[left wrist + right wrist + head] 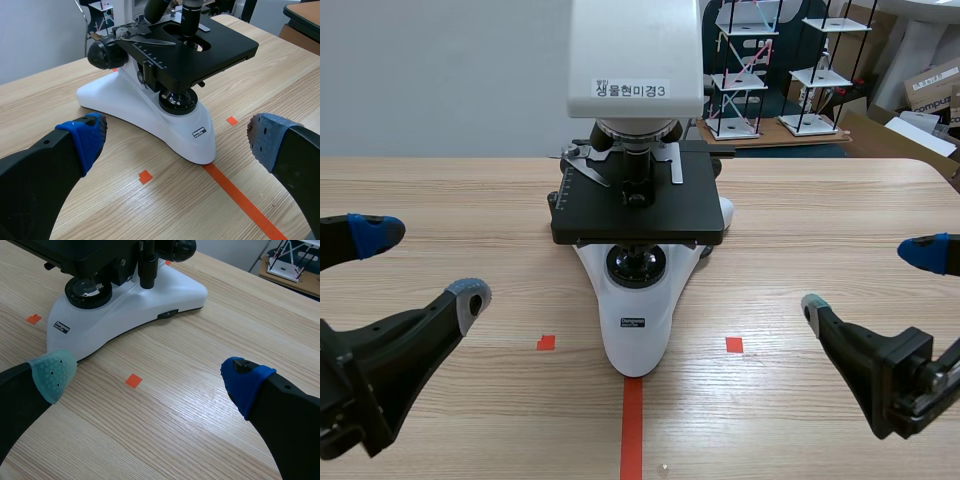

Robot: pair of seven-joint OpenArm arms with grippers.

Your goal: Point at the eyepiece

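Microscope (638, 215): stood upright at the middle of the counter (840, 220), between the two pincers and well apart from both.
Eyepiece: not to be made out in any view; the microscope's white head (635, 50) is cut off by the scene view's upper edge.
Head label (632, 90): a white strip with Korean writing ending in 3 is seen on the side of the head turned toward the robot.
Stage (638, 200): black and square, held level above the base, with the dark objectives (638, 150) set just over it.
Base (635, 330): white and tapering toward the robot; its narrow toe is met by the far end of the orange-red tape line (632, 430), and a round lens (636, 265) is set into it under the stage.
Focus knob (102, 54): black, seen at the side of the microscope in the left wrist view.
Left pincer (422, 265): held low over the counter on the robot's left, fingers spread wide with nothing between them; in its own view (176, 137) the microscope's base is seen ahead of it.
Right pincer (869, 280): held low on the robot's right, likewise spread wide and holding nothing; in its own view (148, 375) the base lies ahead and to one side.
Tape squares (546, 342): one is seen on each side of the base's toe.
Background: wire-frame models (750, 70) and cardboard boxes (930, 90) are seen beyond the counter.
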